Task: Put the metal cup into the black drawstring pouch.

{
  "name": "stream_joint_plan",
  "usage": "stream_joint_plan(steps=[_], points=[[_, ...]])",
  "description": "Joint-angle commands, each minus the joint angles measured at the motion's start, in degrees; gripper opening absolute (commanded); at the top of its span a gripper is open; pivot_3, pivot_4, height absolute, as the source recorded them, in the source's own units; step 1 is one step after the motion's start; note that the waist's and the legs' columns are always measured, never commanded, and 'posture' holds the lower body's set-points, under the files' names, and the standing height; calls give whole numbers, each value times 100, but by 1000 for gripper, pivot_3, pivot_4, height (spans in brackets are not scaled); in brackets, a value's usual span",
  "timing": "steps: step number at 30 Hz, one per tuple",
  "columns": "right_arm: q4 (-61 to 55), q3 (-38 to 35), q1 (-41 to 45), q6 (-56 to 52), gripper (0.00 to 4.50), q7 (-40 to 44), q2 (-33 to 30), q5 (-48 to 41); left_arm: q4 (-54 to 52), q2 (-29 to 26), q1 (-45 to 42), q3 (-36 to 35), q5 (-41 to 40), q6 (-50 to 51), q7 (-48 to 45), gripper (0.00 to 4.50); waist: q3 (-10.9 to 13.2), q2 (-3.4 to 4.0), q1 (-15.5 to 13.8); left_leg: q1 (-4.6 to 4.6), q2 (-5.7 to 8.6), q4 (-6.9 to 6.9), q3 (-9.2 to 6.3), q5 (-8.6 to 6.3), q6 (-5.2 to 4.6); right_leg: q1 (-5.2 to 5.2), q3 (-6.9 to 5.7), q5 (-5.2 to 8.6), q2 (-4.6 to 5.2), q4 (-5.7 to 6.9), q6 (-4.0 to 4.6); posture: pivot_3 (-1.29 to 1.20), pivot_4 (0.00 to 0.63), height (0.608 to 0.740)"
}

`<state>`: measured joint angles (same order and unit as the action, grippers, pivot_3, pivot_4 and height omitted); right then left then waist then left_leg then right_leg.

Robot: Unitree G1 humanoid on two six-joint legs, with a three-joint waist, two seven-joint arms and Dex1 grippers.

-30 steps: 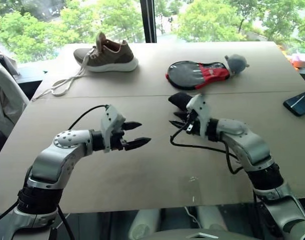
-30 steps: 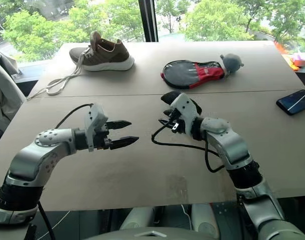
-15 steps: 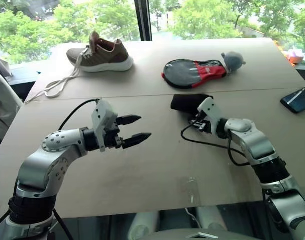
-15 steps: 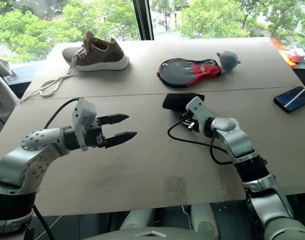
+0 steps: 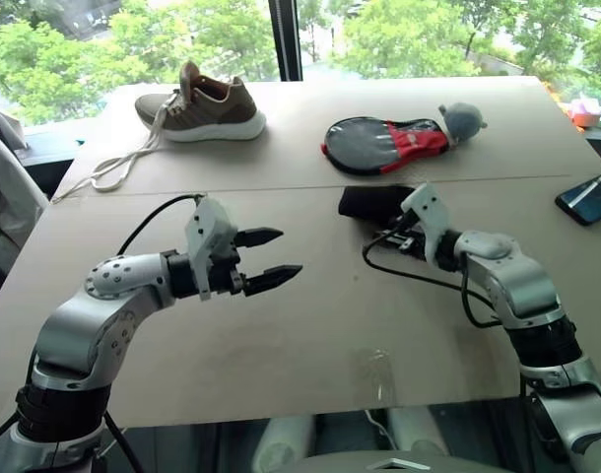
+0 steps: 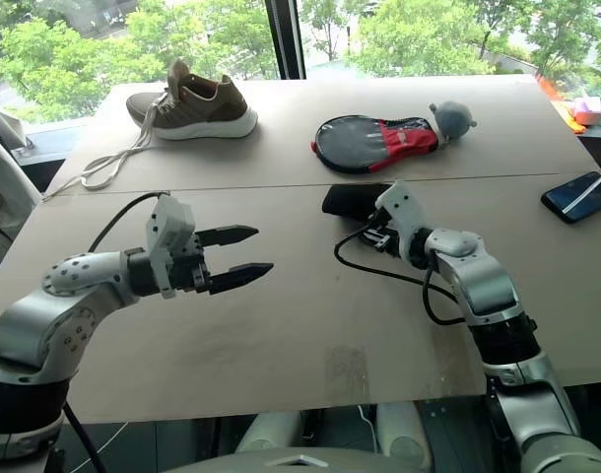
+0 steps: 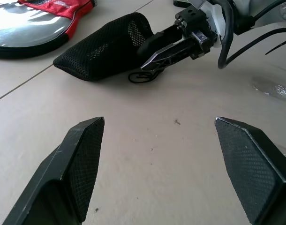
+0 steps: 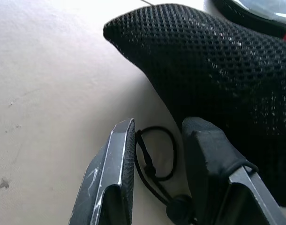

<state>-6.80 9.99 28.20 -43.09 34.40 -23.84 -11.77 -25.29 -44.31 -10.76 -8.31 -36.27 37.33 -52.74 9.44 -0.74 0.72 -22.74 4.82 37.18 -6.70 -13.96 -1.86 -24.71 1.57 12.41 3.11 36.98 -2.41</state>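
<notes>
Tan table (image 5: 310,325) by window, black drawstring pouch (image 5: 371,202), shoe (image 5: 207,103) behind

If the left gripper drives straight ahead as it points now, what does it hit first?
Probably the right gripper, with the black drawstring pouch just behind it; only bare table lies before the left gripper. Depth is uncertain.

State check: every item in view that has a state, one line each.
Black mesh drawstring pouch: lying flat on the table, cord loose beside it.
Left gripper: open, empty, above the table.
Right gripper: partly open, fingers either side of the pouch's cord loop.
Brown sneaker: upright, laces untied and trailing.
Black-and-red paddle cover: lying flat.
Dark smartphone: lying flat, near the table's edge.
</notes>
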Motion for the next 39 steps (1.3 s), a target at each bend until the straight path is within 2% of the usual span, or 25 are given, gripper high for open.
stream_joint_plan(steps=[1,18,19,22,29,32,36,39], points=[[-271,-3,-7,43,1608,-16,16,-11,-150,-52,-82,-5,-105,-18,-51,3849,0,0,10,1,0,0,1,0,0,0,0,0,0,0,0,0,150,740],[513,-145,37,275,1608,-19,373,-87,-251,43,-107,-151,-316,139,185,3849,-1,-1,4,2,0,3,-1,0,0,2,-1,0,-1,3,0,0,150,740],[544,-146,43,298,1061,-16,373,-76,-256,40,-100,-155,-319,141,199,3915,-1,-1,2,2,0,3,-1,0,0,2,-1,0,-1,3,0,0,150,740],[537,-143,20,302,44,-15,367,-69,-274,23,-44,-171,-295,122,221,3915,-1,-1,3,2,0,3,0,0,0,2,-2,0,-1,3,0,0,150,740],[323,-239,16,236,44,-24,326,-118,-235,10,-43,-138,-242,61,205,3915,-1,-1,1,2,0,3,-1,0,0,1,-2,0,-1,4,0,0,150,740],[-17,-522,58,26,44,27,372,-459,-192,5,-80,-132,-243,51,187,3915,-1,0,2,2,0,3,0,0,0,1,-2,0,-1,4,0,0,150,740],[-537,-1127,143,-475,44,62,613,-1338,-146,15,-121,-90,-221,16,165,3915,-1,0,3,2,0,0,-3,0,0,1,0,0,-1,3,0,0,150,740],[-801,-1762,352,-794,44,-205,1027,-2149,-113,74,-206,-23,-212,-6,182,3915,-1,0,9,2,-1,0,-2,0,0,1,1,0,-2,4,0,0,150,740]])
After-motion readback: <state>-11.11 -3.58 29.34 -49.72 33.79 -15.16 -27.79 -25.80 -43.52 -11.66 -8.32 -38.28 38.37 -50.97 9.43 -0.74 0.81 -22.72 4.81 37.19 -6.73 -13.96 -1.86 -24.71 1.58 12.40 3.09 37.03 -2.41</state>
